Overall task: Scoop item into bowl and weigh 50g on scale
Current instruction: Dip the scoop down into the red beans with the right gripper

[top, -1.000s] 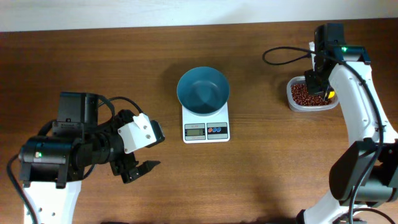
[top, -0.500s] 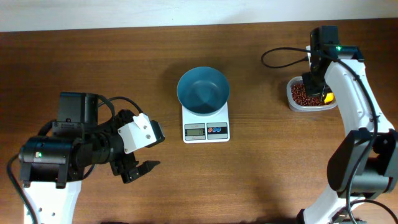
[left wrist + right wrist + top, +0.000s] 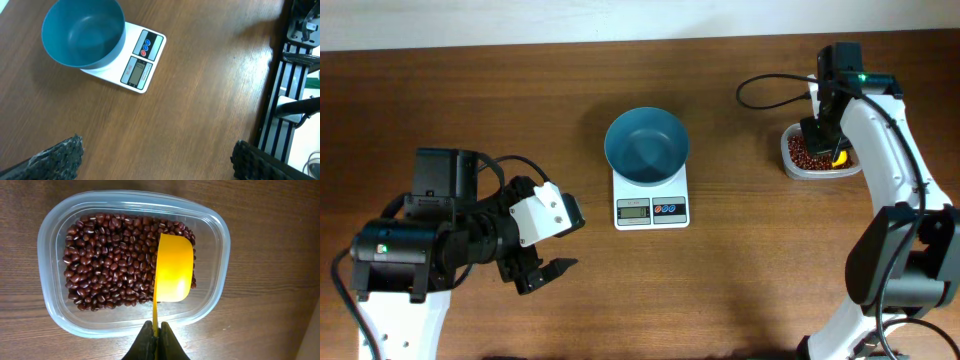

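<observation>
Beans [image 3: 110, 265] sit in a loose heap inside the clear plastic tub [image 3: 47, 265], at the right end of the worktop [image 3: 750, 280].

Left arm is parked high on the left side, well apart from everything. The left pincer [image 3: 542, 275] is spread wide with nothing between its fingers, and its wrist view looks across bare wood at the scale.

Right arm reaches over the tub. The right pincer [image 3: 155, 330] is clamped tight on the thin handle of a yellow scoop [image 3: 174, 270].

Scale [image 3: 652, 208] is mid-worktop, display and buttons on the near edge; the reading is too small to make out.

Bowl [image 3: 646, 147] is teal, upright, centred on the scale platform and empty.

Scoop cup lies over the right part of the bean heap, handle pointing back to the pincer. Its visible face is plain yellow — can't tell whether it touches the beans.
</observation>
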Action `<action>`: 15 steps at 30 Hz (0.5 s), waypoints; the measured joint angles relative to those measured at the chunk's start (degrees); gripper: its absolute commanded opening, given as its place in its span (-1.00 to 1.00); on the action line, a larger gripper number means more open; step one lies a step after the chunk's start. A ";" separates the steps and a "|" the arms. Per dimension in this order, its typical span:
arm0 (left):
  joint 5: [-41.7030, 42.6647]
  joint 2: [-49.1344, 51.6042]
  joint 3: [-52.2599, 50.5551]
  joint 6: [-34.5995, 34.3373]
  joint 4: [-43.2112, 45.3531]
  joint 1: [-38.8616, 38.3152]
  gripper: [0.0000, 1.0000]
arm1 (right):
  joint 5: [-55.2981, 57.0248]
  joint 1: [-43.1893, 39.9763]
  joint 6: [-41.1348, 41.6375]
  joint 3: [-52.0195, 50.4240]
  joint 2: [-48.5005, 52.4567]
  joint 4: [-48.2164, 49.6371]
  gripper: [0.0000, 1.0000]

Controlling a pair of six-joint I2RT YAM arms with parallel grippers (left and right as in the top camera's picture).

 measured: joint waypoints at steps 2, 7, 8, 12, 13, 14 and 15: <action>0.00 0.00 0.00 0.00 0.02 0.00 0.97 | -0.24 0.00 0.02 0.00 0.02 0.02 -0.92; 0.00 0.00 0.00 0.00 0.00 0.00 0.98 | -1.03 -0.57 1.51 0.00 0.02 0.02 -0.92; 0.00 0.00 0.00 0.00 0.00 0.00 0.97 | -1.66 -1.05 2.03 0.00 0.02 0.02 -0.92; 0.00 0.00 0.00 0.00 0.00 0.00 0.97 | -4.37 -3.15 3.15 0.00 0.02 0.20 -0.92; 0.00 0.00 0.00 0.00 0.00 0.00 0.98 | -5.03 -3.54 3.19 0.00 0.02 0.22 -0.92; -0.02 0.00 0.00 0.00 0.02 0.00 0.98 | -5.57 -3.78 3.19 0.02 0.02 0.22 -0.92; 0.00 0.00 0.00 0.00 0.00 0.00 0.98 | -6.19 -4.04 3.28 0.02 0.02 0.22 -0.92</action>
